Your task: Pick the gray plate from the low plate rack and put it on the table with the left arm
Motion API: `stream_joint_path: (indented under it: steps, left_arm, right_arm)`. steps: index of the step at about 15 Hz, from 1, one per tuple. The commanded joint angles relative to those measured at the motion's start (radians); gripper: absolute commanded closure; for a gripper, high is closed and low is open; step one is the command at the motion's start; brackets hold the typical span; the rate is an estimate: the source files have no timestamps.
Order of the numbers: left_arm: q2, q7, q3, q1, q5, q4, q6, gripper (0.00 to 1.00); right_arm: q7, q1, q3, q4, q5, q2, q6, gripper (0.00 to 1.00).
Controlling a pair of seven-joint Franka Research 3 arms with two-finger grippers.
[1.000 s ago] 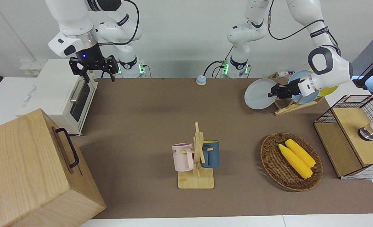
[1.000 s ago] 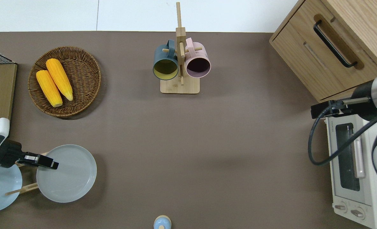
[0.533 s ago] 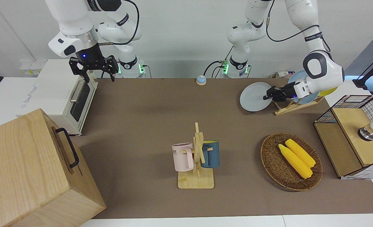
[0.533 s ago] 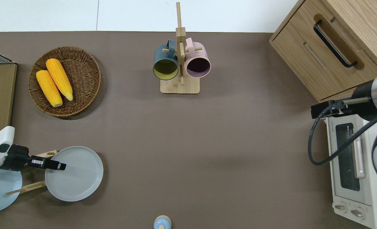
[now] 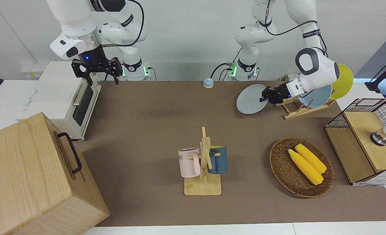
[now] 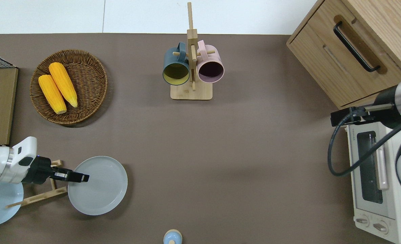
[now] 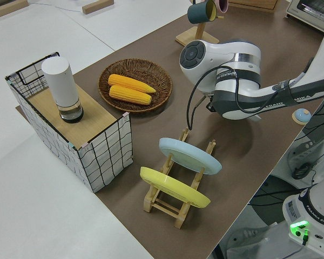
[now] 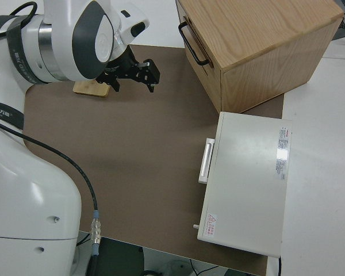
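My left gripper (image 5: 265, 95) is shut on the rim of the gray plate (image 5: 249, 104). It holds the plate slightly tilted just over the brown table (image 5: 147, 114), clear of the low plate rack (image 5: 302, 111) on the side toward the right arm's end. In the overhead view the gripper (image 6: 82, 177) grips the plate (image 6: 100, 188) at its edge beside the rack (image 6: 34, 198). A light blue plate (image 5: 317, 96) and a yellow plate (image 5: 343, 81) stand in the rack. The right gripper (image 5: 102, 73) is parked and open.
A wicker basket (image 6: 95, 78) with two corn cobs lies farther from the robots than the rack. A mug tree (image 6: 191, 67) with two mugs stands mid-table. A small bell (image 6: 172, 236) sits near the robots. A toaster oven (image 6: 373, 176), wooden cabinet (image 5: 26, 176) and wire crate (image 5: 369, 140) stand at the ends.
My left gripper has carried the gray plate away from the rack toward the middle of the table and tilted it flatter. The right arm has not moved.
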Motion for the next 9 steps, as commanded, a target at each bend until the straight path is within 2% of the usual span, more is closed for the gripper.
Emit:
stream_joint_path:
  steps: [1, 3, 8, 9]
  left_arm:
    - [-0.097, -0.035, -0.03, -0.007, -0.003, -0.124, 0.126, 1.0]
    - [-0.119, -0.043, -0.056, -0.006, 0.031, -0.152, 0.183, 1.0]
    - [-0.13, -0.076, -0.058, -0.006, 0.101, -0.177, 0.254, 1.0]
    - [-0.131, -0.078, -0.059, -0.007, 0.135, -0.175, 0.251, 0.93]
  right_arm:
    - [0.013, -0.022, 0.021, 0.021, -0.003, 0.009, -0.016, 0.017]
    - [0.015, -0.022, 0.021, 0.021, -0.003, 0.009, -0.016, 0.017]
    - [0.013, -0.022, 0.021, 0.021, -0.003, 0.009, -0.016, 0.017]
    - [0.013, -0.022, 0.021, 0.02, -0.003, 0.009, -0.016, 0.017]
